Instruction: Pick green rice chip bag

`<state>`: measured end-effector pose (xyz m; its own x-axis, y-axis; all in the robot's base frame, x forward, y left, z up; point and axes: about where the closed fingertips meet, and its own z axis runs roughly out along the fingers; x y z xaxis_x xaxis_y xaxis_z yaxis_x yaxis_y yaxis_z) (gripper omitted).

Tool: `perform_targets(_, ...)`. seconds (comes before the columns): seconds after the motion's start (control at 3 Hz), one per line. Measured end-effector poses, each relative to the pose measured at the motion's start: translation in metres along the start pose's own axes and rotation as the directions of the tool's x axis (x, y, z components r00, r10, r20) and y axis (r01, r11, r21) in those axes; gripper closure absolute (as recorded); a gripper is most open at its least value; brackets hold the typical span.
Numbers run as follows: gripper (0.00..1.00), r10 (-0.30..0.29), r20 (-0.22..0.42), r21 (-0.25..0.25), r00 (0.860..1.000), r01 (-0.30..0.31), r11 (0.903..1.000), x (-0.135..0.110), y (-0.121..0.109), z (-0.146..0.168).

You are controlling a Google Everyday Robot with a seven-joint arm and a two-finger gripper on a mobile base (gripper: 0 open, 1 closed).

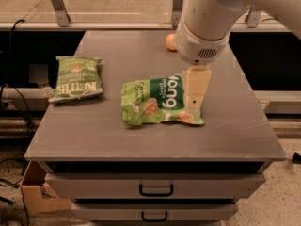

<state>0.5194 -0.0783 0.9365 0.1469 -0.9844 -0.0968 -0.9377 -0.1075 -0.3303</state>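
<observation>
- Currently the gripper (193,106) hangs straight down from the white arm (207,27), over the right end of the rice bag (157,100).
- The gripper's cream tip overlaps the right end of the rice bag from this angle. Whether it actually touches the bag cannot be confirmed.
- Gripper state: cannot tell whether it is spread or pressed together, since it reads as one cream block from this side.
- The rice bag lies flat near the middle of the grey table (117,140), a little toward the right, with its long axis running left to right.
- Rice bag markings: bright green, with a dark green panel, large white lettering turned sideways, and round tan crisps pictured at the lower middle and lower right corner.
- The Kettle bag (76,77) lies flat near the table's left edge, well apart from the rice bag. It is a paler green.
- An orange (170,42) ball sits at the back of the table, partly hidden behind the arm's round housing.
- Two drawers (94,187) sit under the tabletop, each with a dark handle at its centre.
- A cardboard box (34,192) stands on the floor at the lower left, beside the drawers.
</observation>
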Motion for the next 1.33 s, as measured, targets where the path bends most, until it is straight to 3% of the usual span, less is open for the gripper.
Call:
perform_targets(0.67, 0.00, -0.032, 0.028, -0.056, 0.999, 0.033, 0.9979, -0.009, -0.010, 0.047)
perform_targets(1.33, 0.40, -0.009, 0.053, -0.091, 0.999, 0.014, 0.9958, -0.014, -0.011, 0.069)
